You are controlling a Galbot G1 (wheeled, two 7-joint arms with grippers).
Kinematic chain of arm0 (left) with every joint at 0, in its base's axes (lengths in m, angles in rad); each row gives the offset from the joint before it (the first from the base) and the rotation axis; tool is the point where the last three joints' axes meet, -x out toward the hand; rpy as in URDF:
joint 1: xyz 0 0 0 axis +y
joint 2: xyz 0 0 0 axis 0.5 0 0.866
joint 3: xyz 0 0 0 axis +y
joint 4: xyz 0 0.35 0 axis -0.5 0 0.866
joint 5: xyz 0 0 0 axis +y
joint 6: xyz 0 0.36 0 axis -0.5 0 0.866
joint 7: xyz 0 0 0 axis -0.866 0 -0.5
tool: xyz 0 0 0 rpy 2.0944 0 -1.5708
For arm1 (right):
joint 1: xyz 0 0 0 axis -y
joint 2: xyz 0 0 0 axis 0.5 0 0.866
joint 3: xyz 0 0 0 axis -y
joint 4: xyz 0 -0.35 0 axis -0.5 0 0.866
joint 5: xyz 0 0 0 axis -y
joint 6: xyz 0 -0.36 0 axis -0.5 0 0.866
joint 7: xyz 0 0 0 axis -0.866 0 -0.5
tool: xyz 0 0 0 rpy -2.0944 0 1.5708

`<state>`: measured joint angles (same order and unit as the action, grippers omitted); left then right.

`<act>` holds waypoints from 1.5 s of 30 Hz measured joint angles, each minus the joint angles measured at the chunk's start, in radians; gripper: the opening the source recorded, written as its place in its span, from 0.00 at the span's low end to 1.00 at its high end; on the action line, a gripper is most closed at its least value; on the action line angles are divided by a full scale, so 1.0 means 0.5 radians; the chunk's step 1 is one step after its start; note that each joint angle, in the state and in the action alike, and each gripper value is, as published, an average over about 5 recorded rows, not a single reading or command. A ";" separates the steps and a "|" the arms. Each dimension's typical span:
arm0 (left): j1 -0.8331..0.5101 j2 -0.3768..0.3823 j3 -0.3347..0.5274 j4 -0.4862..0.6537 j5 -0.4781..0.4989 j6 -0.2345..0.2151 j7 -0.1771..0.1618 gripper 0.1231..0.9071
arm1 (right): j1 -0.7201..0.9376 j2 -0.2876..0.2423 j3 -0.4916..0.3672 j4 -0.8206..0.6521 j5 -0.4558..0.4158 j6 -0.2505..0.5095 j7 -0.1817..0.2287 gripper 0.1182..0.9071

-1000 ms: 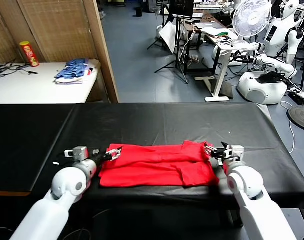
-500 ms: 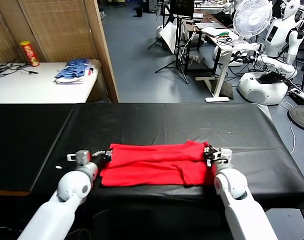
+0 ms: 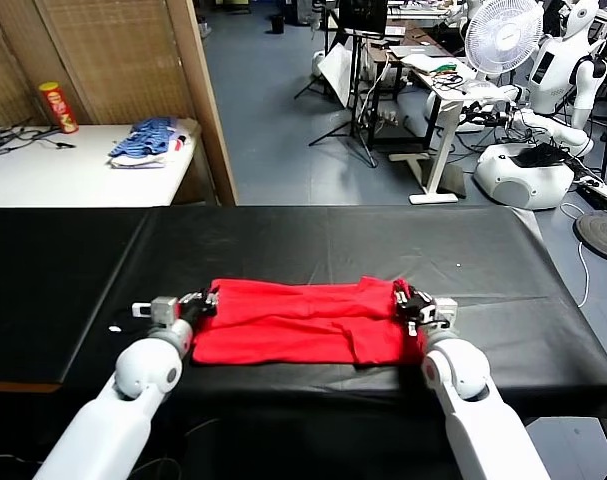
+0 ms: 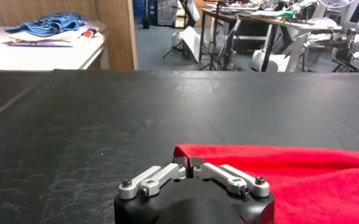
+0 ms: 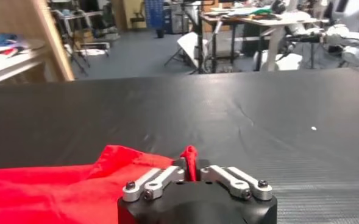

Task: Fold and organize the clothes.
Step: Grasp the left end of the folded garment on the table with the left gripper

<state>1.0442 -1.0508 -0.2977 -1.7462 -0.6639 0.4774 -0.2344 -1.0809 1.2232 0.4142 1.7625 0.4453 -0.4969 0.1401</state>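
A red T-shirt lies folded lengthwise near the front edge of the black counter, mid-fold. The left end effector pinches its left end; the right end effector pinches the right end, a red fold standing between its fingertips. Next, presumably, the right one lets go and moves away, leaving the cloth flat on the table. Only the wrist views show the narrow pinches; only the head view shows the whole shirt.
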 joint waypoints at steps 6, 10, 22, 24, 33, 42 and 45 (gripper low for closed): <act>0.045 0.034 -0.060 -0.072 -0.177 0.041 -0.046 0.80 | -0.095 -0.068 0.065 0.148 0.071 -0.019 -0.008 0.86; 0.114 0.037 -0.117 -0.151 -0.319 0.088 -0.112 0.86 | -0.148 -0.068 0.081 0.234 0.132 -0.024 -0.002 0.86; 0.397 -0.026 -0.220 -0.329 -0.356 0.080 -0.154 0.79 | -0.175 -0.056 0.090 0.313 0.216 -0.031 0.004 0.86; 0.435 -0.039 -0.226 -0.330 -0.334 0.069 -0.153 0.69 | -0.176 -0.056 0.090 0.314 0.216 -0.030 0.001 0.86; 0.499 -0.088 -0.212 -0.352 -0.224 0.057 -0.113 0.10 | -0.166 -0.043 0.100 0.307 0.209 -0.025 -0.004 0.86; 0.460 -0.065 -0.193 -0.321 0.197 -0.038 0.030 0.04 | -0.166 -0.029 0.125 0.322 0.197 -0.025 0.000 0.86; 0.453 -0.001 -0.239 -0.282 0.356 -0.086 0.086 0.04 | -0.167 -0.032 0.139 0.335 0.197 -0.026 0.004 0.86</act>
<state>1.2707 -1.0513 -0.4175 -1.8872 -0.4857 0.4344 -0.1915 -1.1646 1.2074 0.4836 1.9301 0.5437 -0.5100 0.1419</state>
